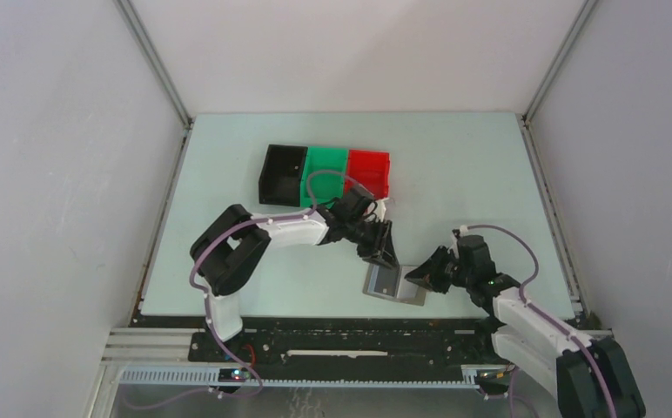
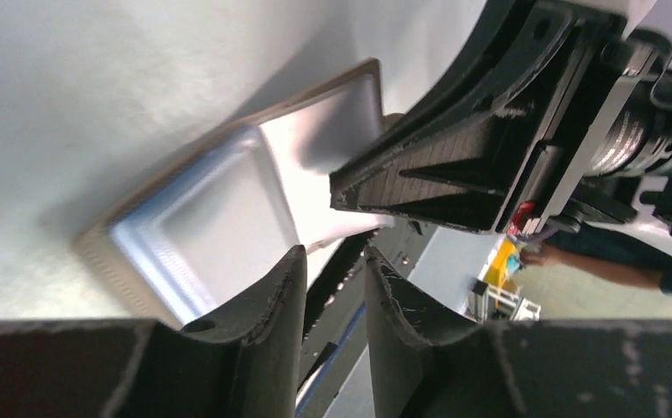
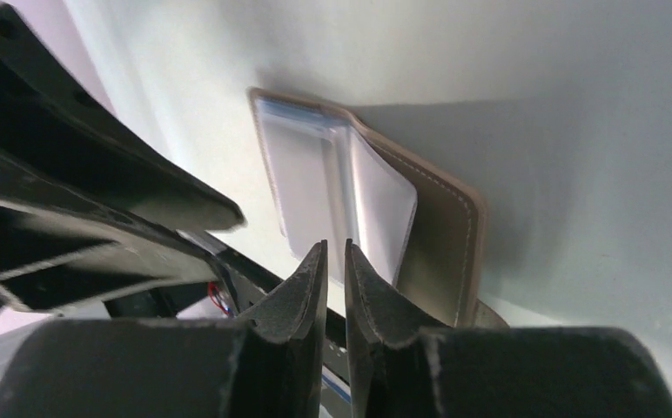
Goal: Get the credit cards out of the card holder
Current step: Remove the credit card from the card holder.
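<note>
The card holder (image 1: pixel 386 284) lies opened flat on the table near its front edge, taupe outside with blue-grey pockets (image 2: pixel 202 218) inside. A pale glossy panel (image 3: pixel 383 213) stands slightly raised from the taupe half (image 3: pixel 444 228); I cannot tell whether it is a pocket flap or one of the credit cards. My left gripper (image 1: pixel 386 259) hovers over the holder's far left part, its jaws (image 2: pixel 334 252) apart with nothing between them. From the right, my right gripper (image 1: pixel 413 277) points at the holder's right edge, and its jaws (image 3: pixel 334 246) show only a narrow empty gap.
A black bin (image 1: pixel 282 174), a green bin (image 1: pixel 325 177) and a red bin (image 1: pixel 369 172) stand in a row behind the left arm. The table's front edge and the black mounting rail (image 1: pixel 341 335) lie just below the holder. White walls enclose the table.
</note>
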